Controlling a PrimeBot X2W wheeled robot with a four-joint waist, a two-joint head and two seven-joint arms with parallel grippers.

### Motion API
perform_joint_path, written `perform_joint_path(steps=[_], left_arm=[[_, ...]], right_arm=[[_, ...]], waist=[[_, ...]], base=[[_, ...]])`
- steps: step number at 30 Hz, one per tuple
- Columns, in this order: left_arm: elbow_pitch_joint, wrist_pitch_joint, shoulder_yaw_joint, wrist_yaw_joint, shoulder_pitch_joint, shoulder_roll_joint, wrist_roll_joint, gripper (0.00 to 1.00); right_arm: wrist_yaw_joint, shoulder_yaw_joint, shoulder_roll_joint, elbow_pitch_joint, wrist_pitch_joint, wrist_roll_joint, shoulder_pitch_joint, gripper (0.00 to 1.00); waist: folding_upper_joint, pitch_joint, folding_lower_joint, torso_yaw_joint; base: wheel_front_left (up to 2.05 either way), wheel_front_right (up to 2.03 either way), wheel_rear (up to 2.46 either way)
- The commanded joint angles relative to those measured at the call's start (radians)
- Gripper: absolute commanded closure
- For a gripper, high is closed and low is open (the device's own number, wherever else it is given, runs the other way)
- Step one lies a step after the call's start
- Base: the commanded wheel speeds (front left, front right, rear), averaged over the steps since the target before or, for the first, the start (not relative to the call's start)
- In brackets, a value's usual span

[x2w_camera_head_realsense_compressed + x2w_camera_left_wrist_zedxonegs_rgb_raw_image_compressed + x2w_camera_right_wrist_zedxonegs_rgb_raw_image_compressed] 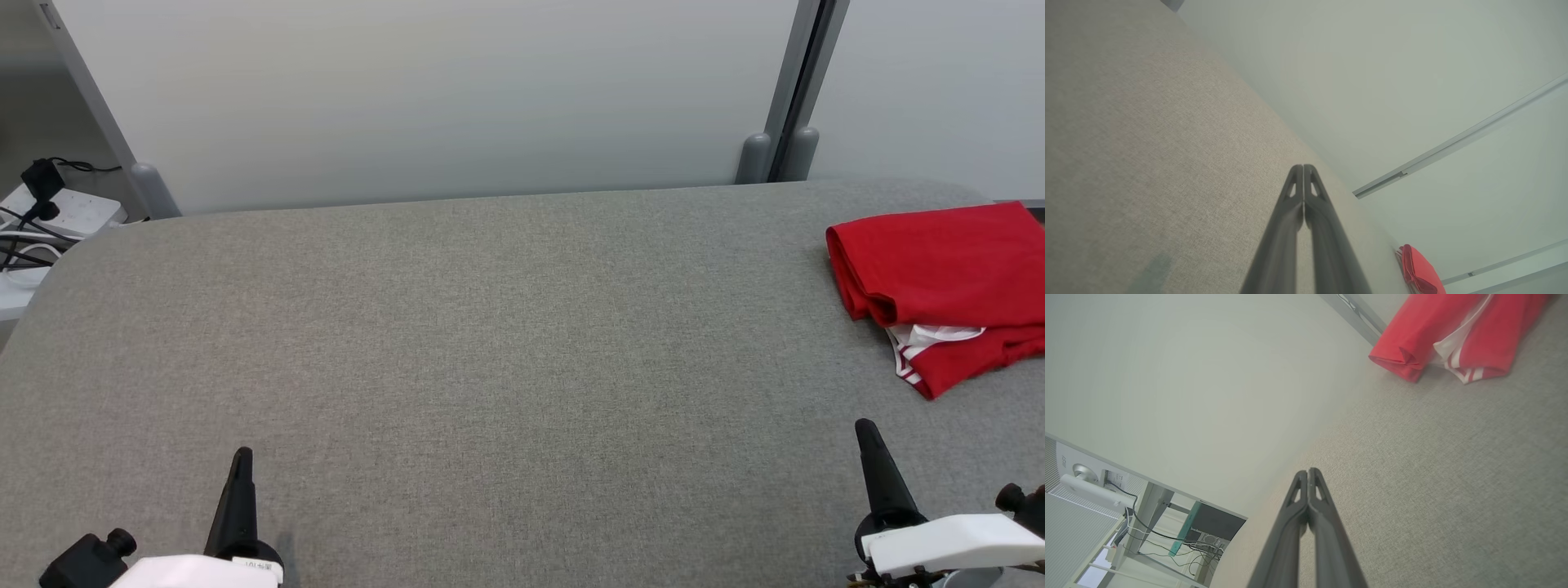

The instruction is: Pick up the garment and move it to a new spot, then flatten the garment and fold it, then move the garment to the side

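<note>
Now left gripper (242, 454) and right gripper (865, 426) both closed, empty, low over table (490, 343); folded garment (939, 269) far right.

A folded red garment (947, 273) with white trim is lying at the grey counter's (490, 343) far right edge. The left tool (242, 459) and right tool (865, 433) are pointing forward at the lower corners, fingers pressed together, gripping nothing, both clear of the cloth.
</note>
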Motion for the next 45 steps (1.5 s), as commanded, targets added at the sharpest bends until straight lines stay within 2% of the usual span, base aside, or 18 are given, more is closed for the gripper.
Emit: perform_joint_path(steps=[1, 45], left_arm=[[-0.020, 0.010, 0.024, -0.010, -0.062, 0.016, -0.033, 1.00], [0.045, 0.136, 0.040, -0.037, -0.151, 0.022, -0.534, 1.00]], right_arm=[[0.000, 0.001, -0.015, -0.019, 0.009, 0.032, -0.050, 1.00], [0.000, -0.092, -0.012, 0.013, 0.137, 0.496, -0.085, 1.00]], waist=[[-0.0001, 0.000, 0.0000, 0.001], [-0.0001, 0.013, 0.0000, 0.023]], base=[[0.00, 0.00, 0.00], [0.00, 0.00, 0.00]])
